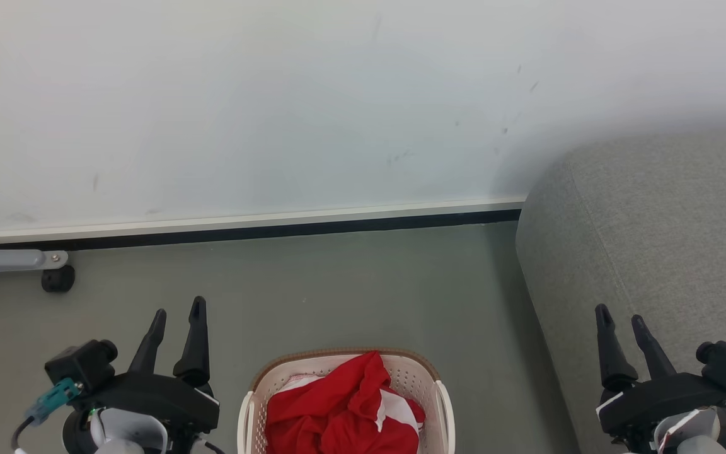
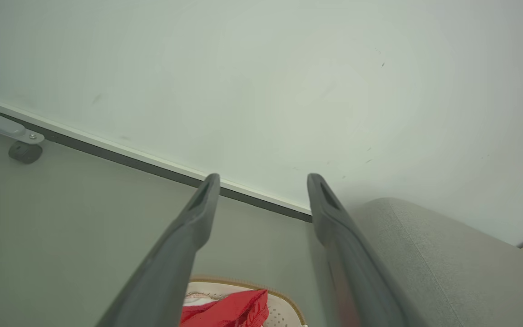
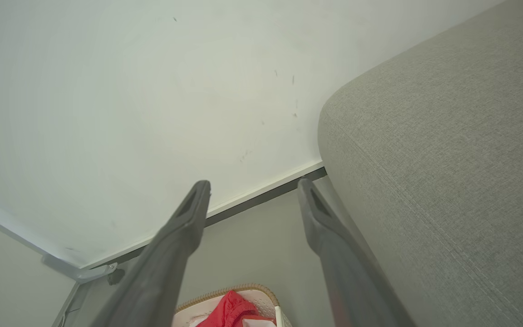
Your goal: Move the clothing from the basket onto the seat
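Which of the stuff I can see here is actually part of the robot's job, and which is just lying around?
Part of the job: red clothing, the basket holding it, the grey seat, the open left claw and right claw.
Just there: a grey frame leg with a black wheel, the wall, the floor.

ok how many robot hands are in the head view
2: the left hand at lower left, left of the basket; the right hand at lower right, by the edge of the seat. Both open, empty.

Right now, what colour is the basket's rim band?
Brown rim band; head view shows it best.
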Motion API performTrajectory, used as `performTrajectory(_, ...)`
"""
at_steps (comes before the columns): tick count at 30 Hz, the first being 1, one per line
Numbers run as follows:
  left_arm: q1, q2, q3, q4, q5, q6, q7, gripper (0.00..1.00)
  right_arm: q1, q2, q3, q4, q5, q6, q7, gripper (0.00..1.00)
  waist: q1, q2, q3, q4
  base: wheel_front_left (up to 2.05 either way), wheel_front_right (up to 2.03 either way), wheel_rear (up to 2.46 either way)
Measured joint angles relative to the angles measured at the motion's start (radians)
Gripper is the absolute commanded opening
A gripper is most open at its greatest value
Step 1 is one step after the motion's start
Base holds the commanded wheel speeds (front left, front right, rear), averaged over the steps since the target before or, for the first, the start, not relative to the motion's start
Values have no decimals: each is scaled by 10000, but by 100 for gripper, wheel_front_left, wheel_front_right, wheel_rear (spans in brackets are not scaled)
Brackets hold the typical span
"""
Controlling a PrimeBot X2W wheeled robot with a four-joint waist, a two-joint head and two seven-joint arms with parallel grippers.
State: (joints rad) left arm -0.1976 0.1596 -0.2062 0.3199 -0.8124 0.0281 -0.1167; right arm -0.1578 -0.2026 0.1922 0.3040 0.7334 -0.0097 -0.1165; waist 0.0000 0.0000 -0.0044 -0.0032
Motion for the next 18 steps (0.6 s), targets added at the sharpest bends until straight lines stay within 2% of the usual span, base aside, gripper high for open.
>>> performTrajectory(18, 3, 130, -217, 115, 2612, 527, -729, 100, -248, -226, 1076, 364, -2589, -435, -713, 100, 0, 0, 9, -30, 0, 0, 0)
